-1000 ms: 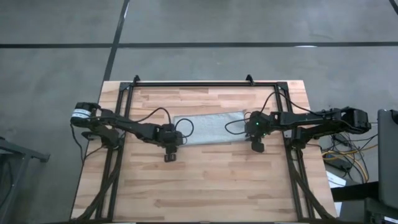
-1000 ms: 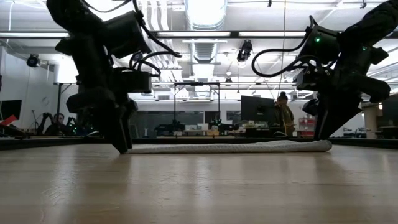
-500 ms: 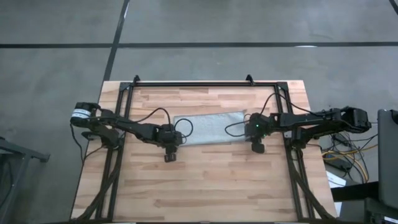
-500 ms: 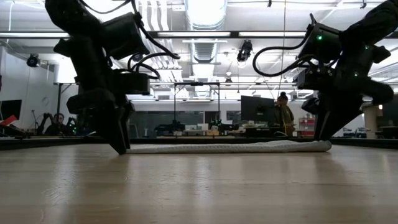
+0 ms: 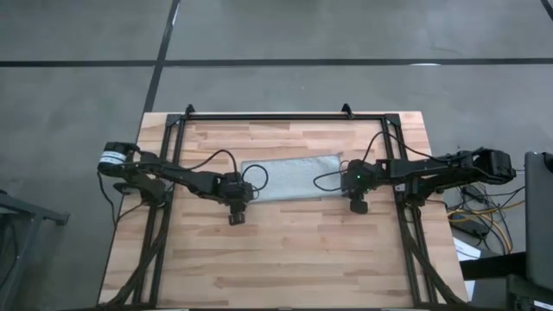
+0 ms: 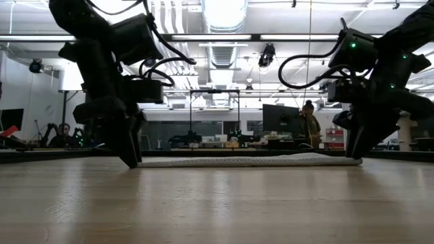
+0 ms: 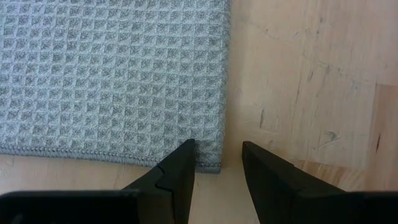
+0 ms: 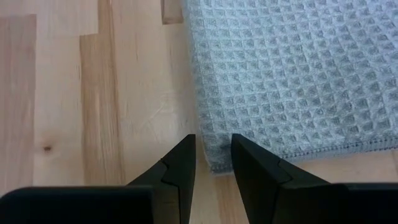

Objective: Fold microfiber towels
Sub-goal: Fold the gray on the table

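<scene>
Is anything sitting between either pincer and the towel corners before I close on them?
Nothing visible. The left pincer straddles one near corner of the towel, and the right pincer straddles the other corner. Only bare table lies around them.

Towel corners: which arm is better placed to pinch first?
Neither. The right gripper already straddles its corner of the grey-blue waffle-weave towel; the left gripper likewise straddles its corner, one finger over bare wood.
</scene>
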Robot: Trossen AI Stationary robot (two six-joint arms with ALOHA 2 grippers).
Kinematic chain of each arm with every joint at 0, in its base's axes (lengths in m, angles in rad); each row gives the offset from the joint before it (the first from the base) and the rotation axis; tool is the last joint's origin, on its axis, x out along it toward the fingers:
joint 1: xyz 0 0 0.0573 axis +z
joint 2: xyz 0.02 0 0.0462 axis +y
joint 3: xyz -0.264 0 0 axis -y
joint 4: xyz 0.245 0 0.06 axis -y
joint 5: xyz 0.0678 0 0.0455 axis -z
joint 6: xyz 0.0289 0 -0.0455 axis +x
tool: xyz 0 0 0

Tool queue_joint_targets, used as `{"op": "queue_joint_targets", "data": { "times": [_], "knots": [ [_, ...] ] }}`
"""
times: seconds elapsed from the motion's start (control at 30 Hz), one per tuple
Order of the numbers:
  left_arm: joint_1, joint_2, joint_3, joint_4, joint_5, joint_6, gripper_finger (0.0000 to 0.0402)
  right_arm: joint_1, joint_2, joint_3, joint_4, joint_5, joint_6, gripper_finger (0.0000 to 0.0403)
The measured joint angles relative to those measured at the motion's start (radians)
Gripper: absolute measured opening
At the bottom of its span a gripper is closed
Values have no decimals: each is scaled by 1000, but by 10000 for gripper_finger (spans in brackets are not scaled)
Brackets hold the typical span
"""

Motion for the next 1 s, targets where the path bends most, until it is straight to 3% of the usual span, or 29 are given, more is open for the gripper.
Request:
{"op": "queue_joint_targets", "data": {
  "times": [0.23, 0.43, 0.63, 1.0],
  "knots": [
    [0, 0, 5, -5, 1, 0, 138, 0, 15, 1, 5, 0, 2, 100],
    [0, 0, 3, -20, 1, -31, 131, 0, 161, 37, 21, 0, 0, 98],
    [1, 0, 3, -33, -2, -88, 88, 4, 294, 99, 32, -1, -1, 83],
    [1, -1, 3, -37, -1, -98, 7, 4, 250, 137, 6, 10, 33, 51]
  ]
}}
